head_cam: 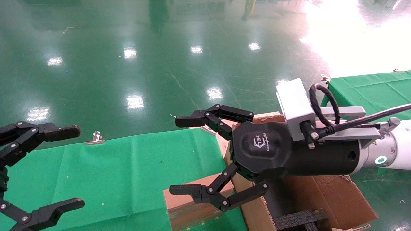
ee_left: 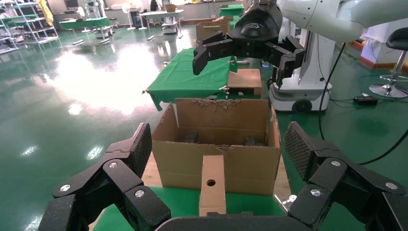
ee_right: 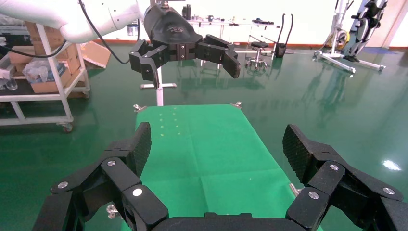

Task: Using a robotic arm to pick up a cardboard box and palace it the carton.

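Note:
The small slim cardboard box (head_cam: 192,205) stands on the green cloth, close against the large carton (head_cam: 324,195) with black foam spacers. My right gripper (head_cam: 175,155), on the white arm (head_cam: 398,147), is open and empty, hovering above the box and the carton's near wall. My left gripper (head_cam: 78,166) is open and empty at the table's far left. In the left wrist view the box (ee_left: 212,185) shows its round hole in front of the carton (ee_left: 240,161), between my open left fingers (ee_left: 137,149). The right wrist view shows only green cloth (ee_right: 202,144) between its open fingers (ee_right: 139,144); the box is hidden there.
A metal clip (head_cam: 94,138) holds the cloth at the table's far edge. A second green-clothed table (head_cam: 369,89) stands at the back right. Glossy green floor (head_cam: 160,64) surrounds the table. Bare green cloth (head_cam: 122,173) lies between the two grippers.

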You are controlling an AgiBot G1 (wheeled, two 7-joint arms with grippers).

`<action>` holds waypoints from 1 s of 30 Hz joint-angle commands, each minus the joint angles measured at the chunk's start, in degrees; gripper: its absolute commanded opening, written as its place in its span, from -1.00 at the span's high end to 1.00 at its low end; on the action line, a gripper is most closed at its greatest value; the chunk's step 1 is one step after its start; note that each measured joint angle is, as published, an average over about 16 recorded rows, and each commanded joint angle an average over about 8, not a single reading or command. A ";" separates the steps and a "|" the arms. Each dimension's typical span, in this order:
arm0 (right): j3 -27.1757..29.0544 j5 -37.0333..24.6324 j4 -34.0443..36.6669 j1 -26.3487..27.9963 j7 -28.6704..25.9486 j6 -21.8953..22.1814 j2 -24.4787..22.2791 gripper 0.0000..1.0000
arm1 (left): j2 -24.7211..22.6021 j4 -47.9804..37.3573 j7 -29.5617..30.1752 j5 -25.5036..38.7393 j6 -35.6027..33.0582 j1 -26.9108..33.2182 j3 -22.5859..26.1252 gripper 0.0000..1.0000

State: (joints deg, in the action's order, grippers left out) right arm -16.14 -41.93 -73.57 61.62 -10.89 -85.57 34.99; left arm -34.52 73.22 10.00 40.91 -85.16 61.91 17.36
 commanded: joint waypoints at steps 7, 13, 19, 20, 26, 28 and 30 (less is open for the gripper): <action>0.00 0.00 0.00 0.00 0.00 0.00 0.00 -1.00 | 0.00 0.00 0.00 0.00 0.00 0.00 0.00 -1.00; 0.00 0.00 0.00 0.00 0.00 0.00 0.00 -1.00 | 0.00 0.00 0.00 0.00 0.00 0.00 0.00 -0.71; 0.00 0.00 0.00 0.00 0.00 0.00 0.00 -1.00 | 0.00 0.00 0.00 0.00 0.00 0.00 0.00 0.79; 0.00 0.00 0.00 0.00 0.00 0.00 0.00 -1.00 | 0.00 0.00 0.00 0.00 0.00 0.00 0.00 0.98; 0.01 0.01 0.00 -0.01 0.02 -0.02 0.00 -1.00 | 0.00 0.00 0.00 0.00 0.00 0.00 0.00 1.00; 0.01 0.00 0.00 -0.01 0.02 -0.01 0.00 -1.00 | 0.00 0.00 0.00 0.00 0.00 0.00 0.00 1.00; -0.01 -0.10 0.03 -0.01 0.06 0.01 -0.02 -1.00 | 0.00 0.00 0.00 0.00 0.00 0.00 0.00 1.00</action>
State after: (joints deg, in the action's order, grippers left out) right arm -16.38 -42.62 -73.46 61.75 -10.70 -85.56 34.98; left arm -34.52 73.21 10.00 40.91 -85.16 61.91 17.37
